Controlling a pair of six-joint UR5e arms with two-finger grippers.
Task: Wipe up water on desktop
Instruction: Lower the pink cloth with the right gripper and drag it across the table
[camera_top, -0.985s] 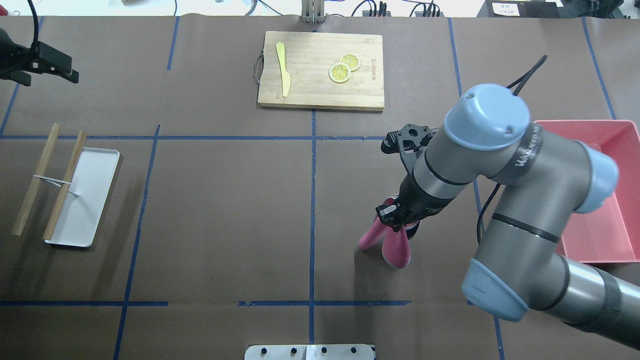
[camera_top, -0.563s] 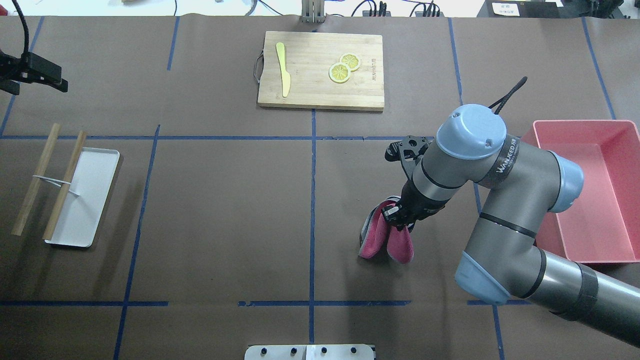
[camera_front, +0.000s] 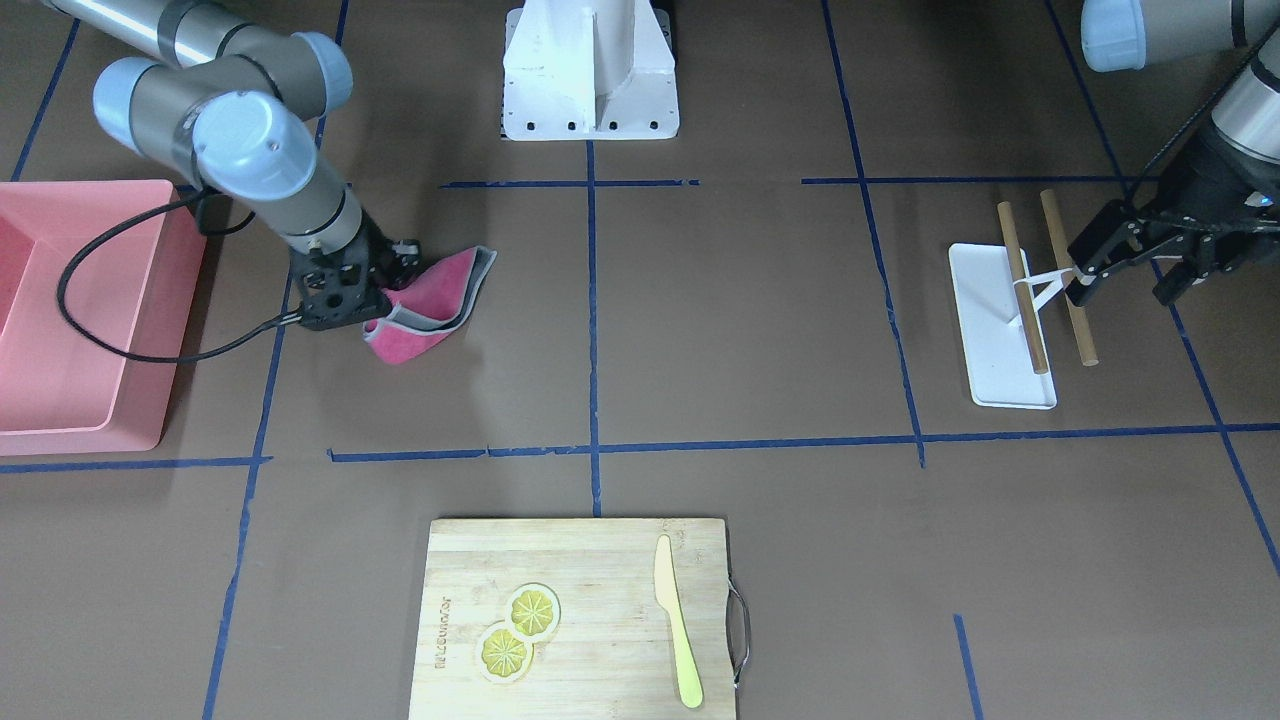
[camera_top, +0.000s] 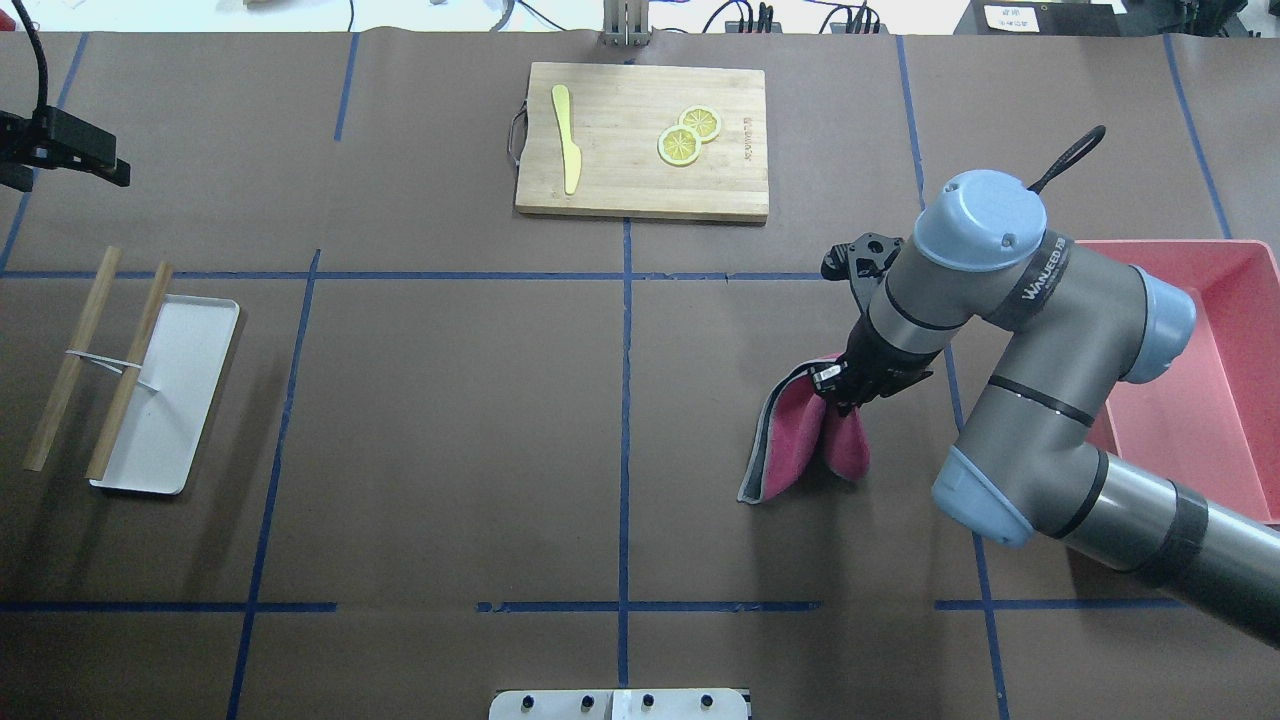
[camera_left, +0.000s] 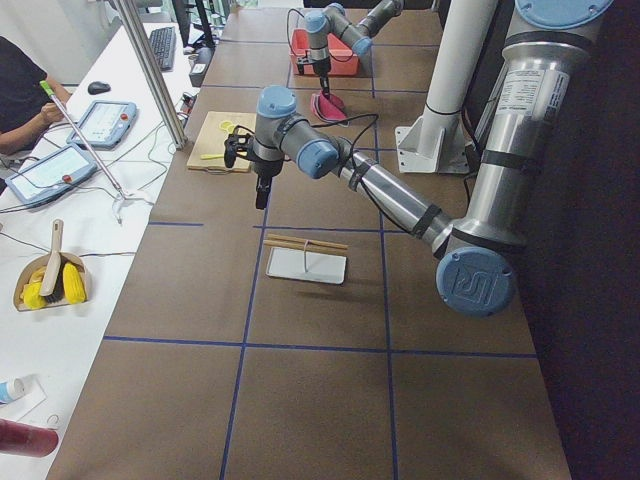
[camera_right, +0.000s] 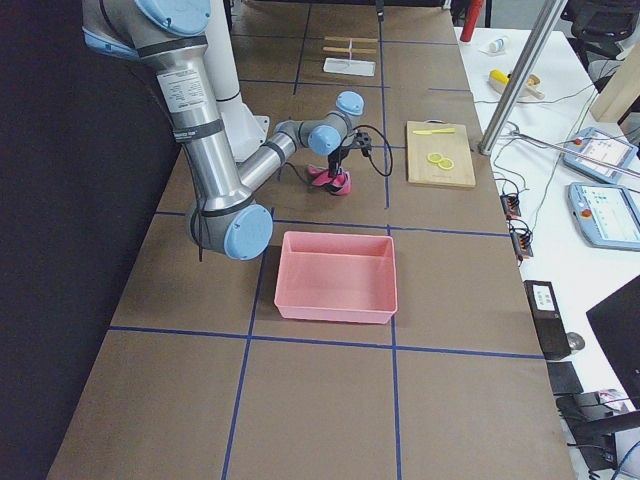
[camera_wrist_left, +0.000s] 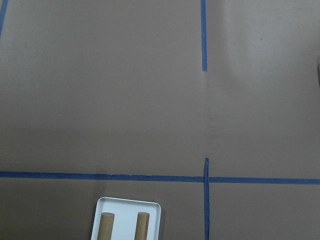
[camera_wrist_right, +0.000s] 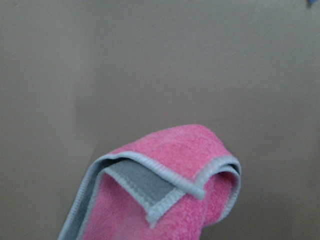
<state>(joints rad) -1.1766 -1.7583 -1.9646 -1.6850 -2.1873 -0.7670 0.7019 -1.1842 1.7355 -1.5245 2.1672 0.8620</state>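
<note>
The desktop (camera_top: 450, 420) is dark brown with blue tape lines; I see no water on it. My right gripper (camera_top: 836, 388) is shut on a pink cloth (camera_top: 790, 440) with grey edging. The cloth hangs folded from the gripper and its lower end rests on the desktop right of centre. It also shows in the front view (camera_front: 435, 295) and fills the bottom of the right wrist view (camera_wrist_right: 165, 200). My left gripper (camera_front: 1123, 288) is open and empty. It hovers above the desktop beside the white tray at the far left.
A white tray (camera_top: 170, 400) with two wooden sticks (camera_top: 70, 360) across it lies at the left. A wooden cutting board (camera_top: 640, 140) with a yellow knife (camera_top: 567, 140) and lemon slices (camera_top: 688, 135) is at the far middle. A pink bin (camera_top: 1200, 400) stands at the right.
My right gripper has dragged the pink cloth to the right and toward the far side. My left gripper has drawn a little further toward the left edge.
</note>
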